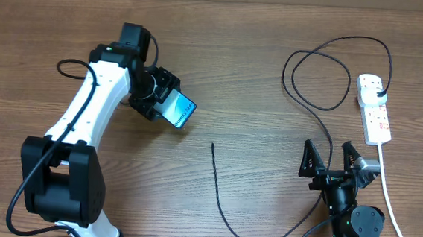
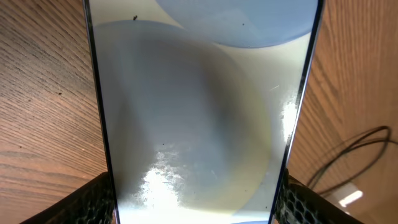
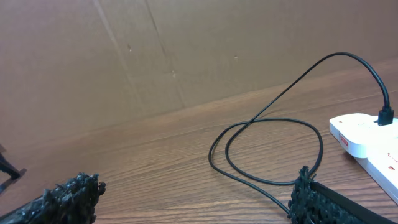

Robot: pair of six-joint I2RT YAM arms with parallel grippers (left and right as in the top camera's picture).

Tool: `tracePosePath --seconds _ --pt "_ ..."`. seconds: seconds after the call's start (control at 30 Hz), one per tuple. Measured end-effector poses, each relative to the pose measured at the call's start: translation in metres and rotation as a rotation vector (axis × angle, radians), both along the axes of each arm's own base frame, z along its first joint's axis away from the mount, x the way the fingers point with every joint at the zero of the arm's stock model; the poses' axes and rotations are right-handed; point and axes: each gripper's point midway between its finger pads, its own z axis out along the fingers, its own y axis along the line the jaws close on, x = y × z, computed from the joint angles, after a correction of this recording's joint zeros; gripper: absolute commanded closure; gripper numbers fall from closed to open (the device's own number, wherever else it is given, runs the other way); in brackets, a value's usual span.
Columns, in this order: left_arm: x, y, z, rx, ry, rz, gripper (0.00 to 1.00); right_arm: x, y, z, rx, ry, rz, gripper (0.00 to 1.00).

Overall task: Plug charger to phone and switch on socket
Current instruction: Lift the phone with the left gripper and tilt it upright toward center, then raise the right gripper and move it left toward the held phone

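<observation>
The left fingers (image 2: 93, 202) are clamped on the phone (image 1: 177, 109), one black pad on each long edge. In the left wrist view the handset fills the frame between them, its glass showing large blue-grey and cream rounded shapes under some glare. From overhead its screen is bright blue, left of centre in the upper half of the frame, tilted with its free end toward the lower right. I cannot tell whether that end touches the tabletop (image 1: 238, 60). The white left arm (image 1: 85, 110) rises from the lower left corner and folds back at the wrist, so that the fingers point right.

The right fingers (image 1: 311, 159) stand wide apart, holding nothing, low at the right side. The right arm (image 1: 354, 214) is folded compactly beneath them at the bottom edge. The charger (image 1: 324, 108) runs close past them. Its connector tip (image 1: 213, 145) lies loose mid-frame, well apart from the phone. Its cable sweeps along the bottom, loops at the upper right, and ends in the plug (image 1: 378, 91) seated in the socket (image 1: 376, 115), the white strip at the right edge.
</observation>
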Motion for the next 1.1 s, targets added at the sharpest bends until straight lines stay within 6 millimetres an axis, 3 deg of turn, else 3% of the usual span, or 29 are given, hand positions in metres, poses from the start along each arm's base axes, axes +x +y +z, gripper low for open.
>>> tracePosePath --seconds 0.63,0.9,1.1 --pt "-0.002 -0.004 -0.002 0.044 -0.007 -0.021 0.96 -0.002 -0.016 0.001 -0.015 0.037 -0.093 0.00" --pt "-0.002 -0.003 -0.003 0.048 -0.008 -0.021 0.96 -0.011 -0.018 0.072 -0.068 0.055 -0.099 0.00" --pt "-0.001 -0.003 -0.003 0.051 -0.008 -0.020 0.96 0.011 -0.012 0.099 -0.101 0.235 -0.060 0.00"
